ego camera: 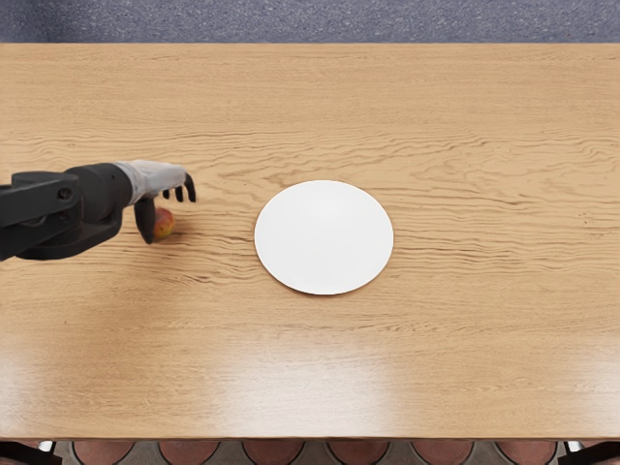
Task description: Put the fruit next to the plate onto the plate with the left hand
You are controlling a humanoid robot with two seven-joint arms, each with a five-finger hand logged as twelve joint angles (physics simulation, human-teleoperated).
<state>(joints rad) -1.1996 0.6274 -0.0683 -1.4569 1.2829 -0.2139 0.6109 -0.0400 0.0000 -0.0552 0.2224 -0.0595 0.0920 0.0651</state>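
Light wooden bench point(465, 116) has open wood all round the flat white round plate point(325, 237). The lane between the plate's left edge and the small red-orange round fruit point(166, 226) is free. The plate is low and its top is open from above. One obstacle: the grey left hand point(157, 186) on its black arm hangs over the fruit, blocking its top and left side.
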